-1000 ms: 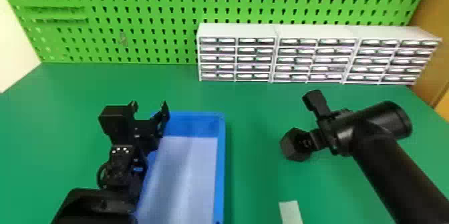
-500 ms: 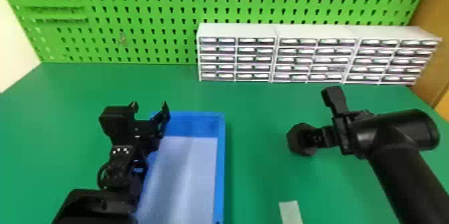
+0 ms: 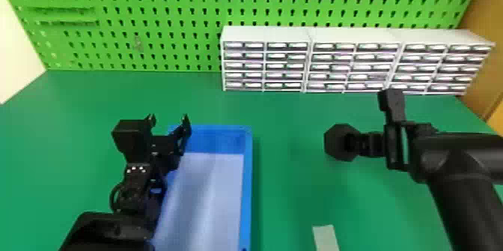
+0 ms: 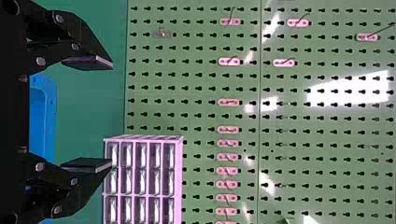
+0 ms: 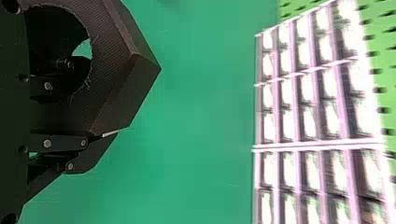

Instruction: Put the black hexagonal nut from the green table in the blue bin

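- Black hex nut (image 3: 335,142) first, since it's the whole job: it's pinched in the right claw (image 3: 357,143), off to the right of the blue bin (image 3: 247,179). The right wrist view shows one finger in the nut's hole and the other outside its wall.
- Grab looks done to me, so call it roughly halfway. The nut is already off the bench (image 3: 292,194), though I can't really tell how far.
- Still to do, I'd guess: lift higher if needed, swing it across to the bin, get it past the rim, let go.
- Left claw (image 3: 168,119) is spread with nothing between the fingers, up at the bin's far left corner. Might be worth watching so the two arms don't bump.
- Surface is a plain green bench top, with a small pale strip (image 3: 326,237) near the front edge.
- Room-wise: bright green pegboard (image 3: 168,10) along the back with a row of metal hooks up high, white drawer units (image 3: 262,33) lined up in front, and a wood-coloured panel (image 3: 482,25) on the right.
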Robot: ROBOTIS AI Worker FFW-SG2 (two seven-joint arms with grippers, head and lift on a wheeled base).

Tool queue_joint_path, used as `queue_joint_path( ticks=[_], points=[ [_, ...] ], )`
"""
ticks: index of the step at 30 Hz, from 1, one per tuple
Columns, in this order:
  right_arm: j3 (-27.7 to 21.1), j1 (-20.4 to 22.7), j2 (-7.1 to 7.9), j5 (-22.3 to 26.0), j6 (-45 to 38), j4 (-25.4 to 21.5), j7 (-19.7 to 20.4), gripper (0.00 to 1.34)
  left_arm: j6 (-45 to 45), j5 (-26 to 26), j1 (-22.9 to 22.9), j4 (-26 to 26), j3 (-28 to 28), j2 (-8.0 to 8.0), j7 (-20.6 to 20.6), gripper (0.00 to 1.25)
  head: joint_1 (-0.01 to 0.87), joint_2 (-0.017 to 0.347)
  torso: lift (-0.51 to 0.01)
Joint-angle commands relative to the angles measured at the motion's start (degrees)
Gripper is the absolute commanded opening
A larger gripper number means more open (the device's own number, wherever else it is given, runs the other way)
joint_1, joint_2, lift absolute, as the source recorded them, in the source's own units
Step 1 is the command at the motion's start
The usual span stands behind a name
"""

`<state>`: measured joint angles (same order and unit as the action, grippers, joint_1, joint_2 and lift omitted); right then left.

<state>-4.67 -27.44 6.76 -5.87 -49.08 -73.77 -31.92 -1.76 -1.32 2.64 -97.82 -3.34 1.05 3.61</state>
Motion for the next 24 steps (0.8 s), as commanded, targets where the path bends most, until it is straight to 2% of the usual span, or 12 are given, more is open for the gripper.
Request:
queue_joint_path(
  ticks=[1, 7, 16, 24],
  points=[
    [-1.2, 2.0, -0.26, 4.9, 2.0, -5.1, 1.9, 0.25, 0.0, -0.1, 0.1, 0.0, 0.0, 0.00, 0.0, 0.74, 0.657, 0.057, -0.095],
    [-1.7, 4.5, -0.52, 11.2, 5.5, -10.7, 6.2, 0.25, 0.0, -0.2, 0.1, 0.0, -0.1, 0.00, 0.0, 0.74, 0.657, 0.057, -0.095],
    [-0.8, 6.3, -0.35, 11.6, 7.5, -18.8, 8.4, 0.25, 0.0, 0.0, 0.2, 0.0, -0.3, 0.00, 0.1, 0.74, 0.657, 0.057, -0.095],
    [1.7, 7.4, 0.18, 14.9, 7.4, -22.5, 9.0, 0.25, 0.0, -0.1, 0.2, 0.0, 0.0, 0.00, 0.3, 0.74, 0.657, 0.057, -0.095]
  ],
)
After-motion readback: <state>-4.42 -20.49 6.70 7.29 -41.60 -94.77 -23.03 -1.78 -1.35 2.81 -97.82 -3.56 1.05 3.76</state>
